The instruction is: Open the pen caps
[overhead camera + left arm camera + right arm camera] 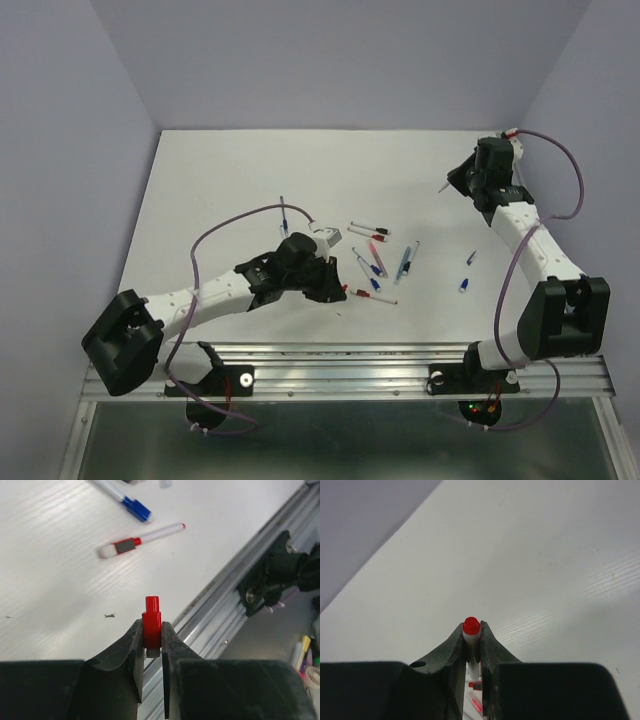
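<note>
My left gripper [152, 639] is shut on a short red pen cap [151, 621] and holds it above the table near the front edge; in the top view this gripper [335, 285] is left of the scattered pens. My right gripper [472, 639] is shut on a pale pen barrel with a round red end [471, 626], raised at the far right of the table [455, 184]. A red-capped pen and a blue-capped pen [127, 502] lie on the table. Two small blue caps [467, 272] lie to the right.
Several more pens lie in a loose cluster [378, 260] mid-table, and one blue pen [283, 213] lies apart at the left. An aluminium rail [350, 365] runs along the near edge. Grey walls close in the table on three sides.
</note>
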{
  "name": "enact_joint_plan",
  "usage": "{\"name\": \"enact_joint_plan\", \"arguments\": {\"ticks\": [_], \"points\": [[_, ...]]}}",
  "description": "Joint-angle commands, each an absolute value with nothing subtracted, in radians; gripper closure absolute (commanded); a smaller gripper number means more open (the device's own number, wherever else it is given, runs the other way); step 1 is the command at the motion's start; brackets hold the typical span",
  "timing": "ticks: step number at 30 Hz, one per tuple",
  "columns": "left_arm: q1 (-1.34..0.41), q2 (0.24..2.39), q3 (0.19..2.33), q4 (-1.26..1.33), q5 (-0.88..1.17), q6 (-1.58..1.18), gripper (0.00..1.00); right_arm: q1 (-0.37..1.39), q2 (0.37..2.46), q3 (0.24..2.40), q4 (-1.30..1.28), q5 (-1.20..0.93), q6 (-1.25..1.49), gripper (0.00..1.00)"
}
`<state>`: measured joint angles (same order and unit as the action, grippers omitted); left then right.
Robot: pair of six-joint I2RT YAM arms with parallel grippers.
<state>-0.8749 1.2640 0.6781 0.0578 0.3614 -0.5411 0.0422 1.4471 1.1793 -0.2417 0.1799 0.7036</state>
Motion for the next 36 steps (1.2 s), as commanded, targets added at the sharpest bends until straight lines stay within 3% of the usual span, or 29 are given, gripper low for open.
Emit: {"name": "enact_joint_plan", "arguments": {"ticks": [1,10,16,29,36], "points": [[-0.85,1.308,0.811,-0.087,0.115,-0.566,1.0,0.048,1.364,1.132,-0.317,0.107,0.638,0.99],[-0.709,1.476,0.94,-0.118,0.009,-0.578,1.0,0.048,1.236,0.867,-0.543,0.218,0.632,0.93],[-0.67,1.585,1.017,-0.17,-0.038,-0.543,0.98,0.046,1.278,0.766,-0.525,0.192,0.641,0.94],[-0.653,1.687,1.06,-0.199,-0.086,-0.548,1.0,0.046,1.312,0.75,-0.508,0.218,0.615,0.96],[-0.652,1.617,1.051,-0.203,-0.066,-0.548,1.0,0.11,1.241,0.753,-0.378,-0.145,0.529,0.96]]}}
